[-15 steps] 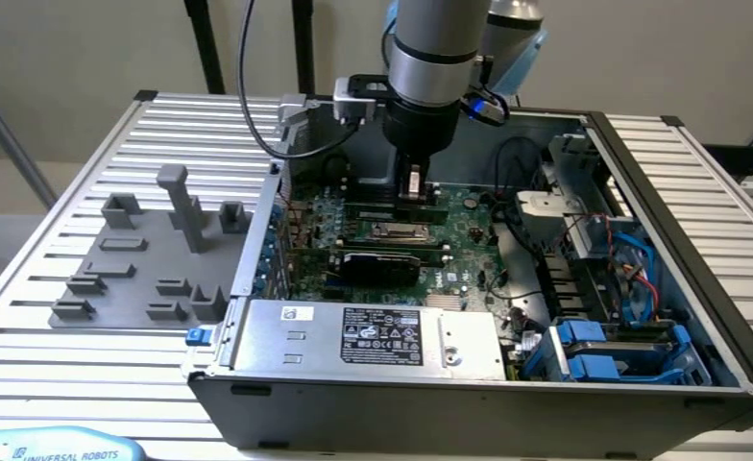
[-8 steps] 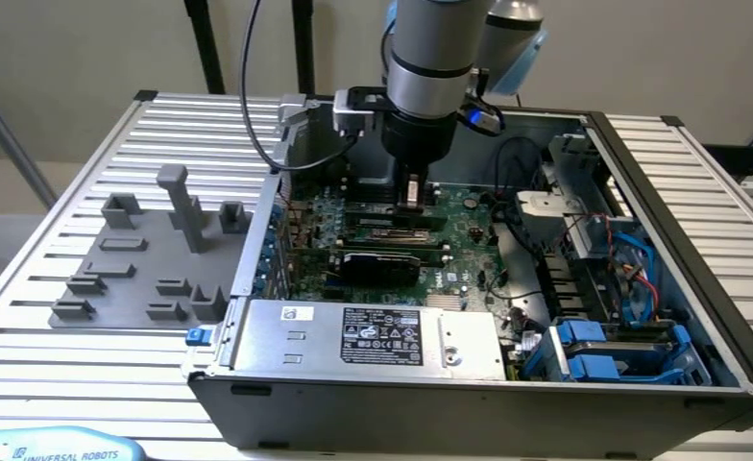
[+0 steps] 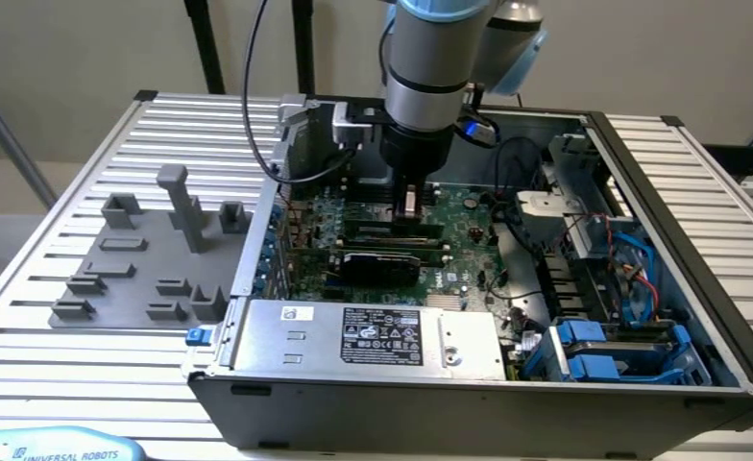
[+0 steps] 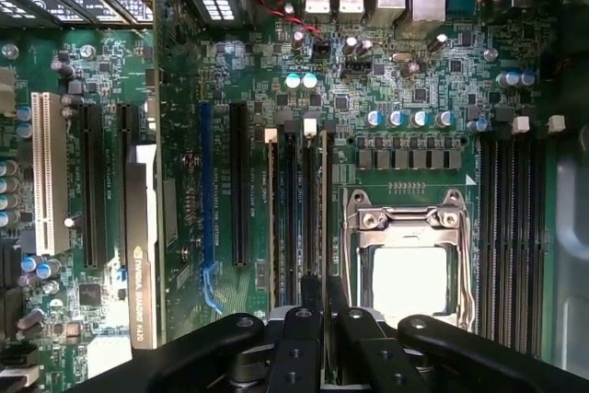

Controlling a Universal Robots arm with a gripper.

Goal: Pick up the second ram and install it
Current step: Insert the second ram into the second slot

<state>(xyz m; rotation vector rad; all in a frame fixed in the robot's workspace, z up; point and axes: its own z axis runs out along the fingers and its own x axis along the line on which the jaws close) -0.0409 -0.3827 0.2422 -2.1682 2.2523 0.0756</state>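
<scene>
Pincer narrowly closed above the memory slots; it seems to grip the second ram.

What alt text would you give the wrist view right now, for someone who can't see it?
The shut pincer is poised over the memory slots of a green motherboard, holding a thin edge-on module that looks like the second ram. Beside the slots is a filled silver CPU socket, with more memory slots beyond.

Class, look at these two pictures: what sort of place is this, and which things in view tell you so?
Probably a robotics lab bench for PC assembly: an open computer case on a slatted metal table, a grey fixture beside it, and a robot arm over the motherboard.
</scene>
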